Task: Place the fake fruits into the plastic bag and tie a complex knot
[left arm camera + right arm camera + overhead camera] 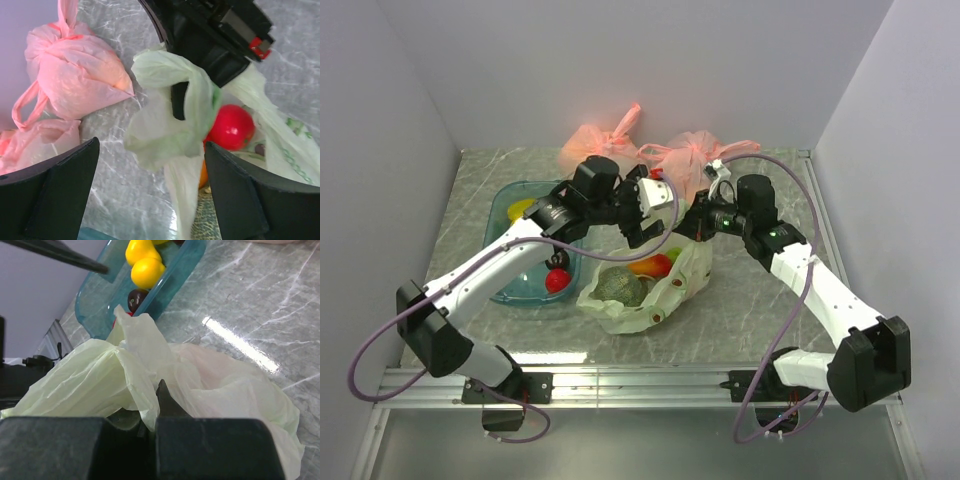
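The pale green plastic bag (655, 300) lies mid-table with its mouth open. Inside it show an orange-and-red fruit (651, 266) and a bumpy green fruit (619, 288). My right gripper (155, 405) is shut on a bunched fold of the bag (95, 380) at its rim. My left gripper (151, 146) is open wide, its fingers (55, 190) on either side of a hanging flap of the bag (175, 135) without touching it. A red fruit (231, 127) shows inside the bag. Yellow lemons (147, 272) and a dark purple fruit (135, 300) lie in the teal tray (182, 270).
The teal tray (510, 285) stands left of the bag and also holds a red fruit (557, 281). Two knotted pink bags (600, 148) (688, 155) rest by the back wall. White walls close in the left, back and right sides.
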